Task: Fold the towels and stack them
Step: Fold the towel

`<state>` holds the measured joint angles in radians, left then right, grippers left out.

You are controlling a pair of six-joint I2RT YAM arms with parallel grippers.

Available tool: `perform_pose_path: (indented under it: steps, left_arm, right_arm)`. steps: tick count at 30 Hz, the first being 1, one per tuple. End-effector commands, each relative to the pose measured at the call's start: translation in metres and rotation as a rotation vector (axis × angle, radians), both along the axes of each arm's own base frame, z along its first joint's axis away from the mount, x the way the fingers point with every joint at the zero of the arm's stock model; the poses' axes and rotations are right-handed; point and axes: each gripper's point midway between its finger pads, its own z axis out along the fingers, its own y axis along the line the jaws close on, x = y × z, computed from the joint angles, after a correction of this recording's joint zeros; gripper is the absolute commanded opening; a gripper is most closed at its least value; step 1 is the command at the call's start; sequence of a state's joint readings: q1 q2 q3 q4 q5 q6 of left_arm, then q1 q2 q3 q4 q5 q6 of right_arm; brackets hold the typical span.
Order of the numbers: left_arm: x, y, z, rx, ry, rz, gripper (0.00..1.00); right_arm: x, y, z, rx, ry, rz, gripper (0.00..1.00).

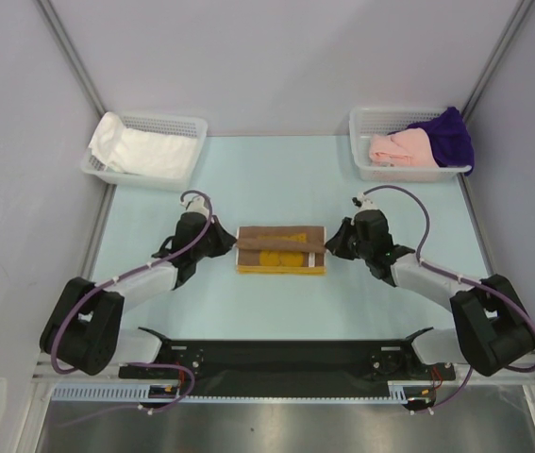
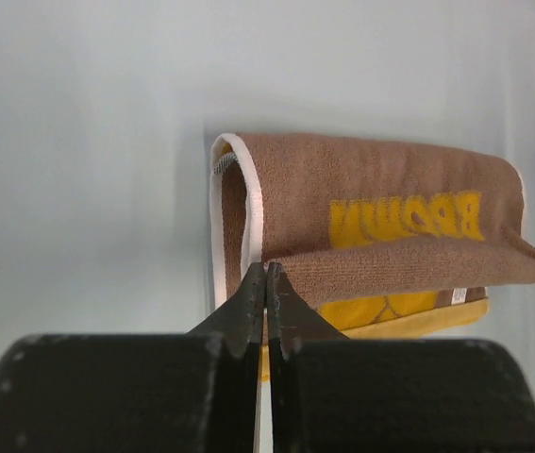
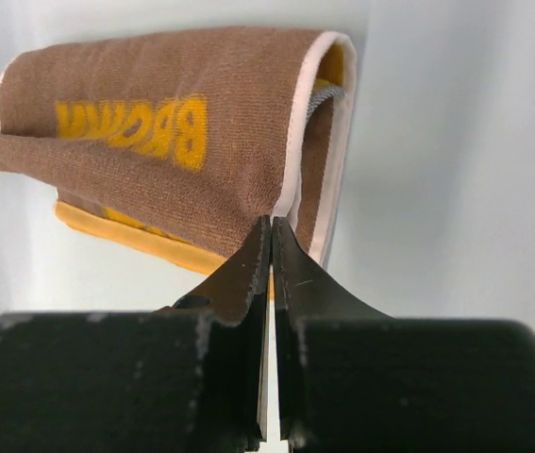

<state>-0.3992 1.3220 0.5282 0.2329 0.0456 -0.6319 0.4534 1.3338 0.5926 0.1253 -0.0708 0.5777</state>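
One pale tabletop point(image 1: 276, 179) carries the brown towel point(image 1: 281, 247) at its middle, folded over and lying directly between my two end effectors. The left end effector point(image 2: 267, 283) is pressed together, pinching the raised top layer's corner. The right end effector point(image 3: 270, 236) pinches the opposite corner likewise.

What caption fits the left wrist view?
Left end effector pinching a lifted corner of the brown towel mid-fold.
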Motion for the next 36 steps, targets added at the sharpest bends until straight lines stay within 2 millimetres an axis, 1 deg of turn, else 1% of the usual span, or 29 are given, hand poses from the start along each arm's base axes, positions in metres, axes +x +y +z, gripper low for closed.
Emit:
perform_pose_path:
  steps: [1, 2, 3, 4, 5, 7, 8, 10, 15, 21, 32, 36]
  left_arm:
    - [0.002, 0.0, 0.016, -0.03, -0.063, 0.028, 0.0]
    - [0.001, 0.001, 0.017, -0.032, -0.069, 0.028, 0.0]
    - [-0.002, 0.003, 0.012, -0.028, -0.06, 0.033, 0.0]
    - [-0.004, 0.003, 0.011, -0.028, -0.058, 0.03, 0.0]
    - [-0.005, 0.003, 0.013, -0.031, -0.066, 0.028, 0.0]
    - [-0.009, 0.002, 0.009, -0.033, -0.056, 0.019, 0.0]
    - [-0.009, 0.001, 0.01, -0.035, -0.061, 0.018, 0.0]
    - [-0.012, 0.001, 0.005, -0.03, -0.049, 0.015, 0.0]
    - [-0.019, 0.004, -0.004, -0.025, -0.04, 0.015, 0.0]
    - [-0.023, 0.007, -0.011, -0.018, -0.031, 0.02, 0.0]
    - [-0.027, 0.008, -0.017, -0.021, -0.026, 0.02, 0.0]
    - [-0.03, 0.007, -0.024, -0.02, -0.013, 0.016, 0.03]
  right_arm:
    - [0.002, -0.007, 0.006, 0.001, -0.036, -0.045, 0.0]
    - [0.0, -0.007, 0.008, 0.006, -0.04, -0.048, 0.0]
    - [-0.001, -0.008, 0.007, 0.009, -0.038, -0.048, 0.0]
    - [-0.004, -0.01, 0.005, 0.005, -0.035, -0.052, 0.0]
    - [-0.005, -0.011, 0.006, 0.007, -0.041, -0.055, 0.0]
    - [-0.007, -0.014, 0.004, 0.0, -0.037, -0.063, 0.0]
    - [-0.008, -0.013, 0.004, 0.0, -0.035, -0.06, 0.0]
    - [-0.009, -0.012, 0.003, 0.006, -0.034, -0.053, 0.0]
    - [-0.017, -0.014, -0.005, 0.003, -0.022, -0.051, 0.0]
    - [-0.021, -0.013, -0.015, 0.005, -0.004, -0.041, 0.0]
    - [-0.026, -0.016, -0.024, -0.003, 0.008, -0.046, 0.0]
    - [-0.027, -0.015, -0.027, -0.001, 0.016, -0.041, 0.0]
